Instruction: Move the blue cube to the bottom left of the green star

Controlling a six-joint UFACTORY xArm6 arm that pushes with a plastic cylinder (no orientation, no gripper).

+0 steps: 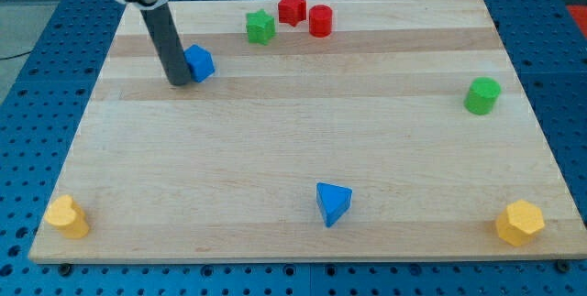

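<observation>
Nearest the camera sit the yellow blocks at the board's bottom corners, one at the view's left and a yellow hexagonal block at the right, with a blue triangular block between them, well apart from my work; a green cylinder stands off at the view's right edge.

My tip is a plain rod with nothing to spread or pinch; it stands on the wooden board touching, or just short of, the left face of the blue cube; I cannot tell which. That cube lies to the lower left of the green star, near it though not close; I judge the job nearly done.

Trouble from here: a push toward the view's right could carry the cube too far, under or past the star; an off-centre contact could spin the cube and let it slip off my tip; a push angled upward could drive it into the star, which could then knock the red star and red cylinder just beside it.
</observation>
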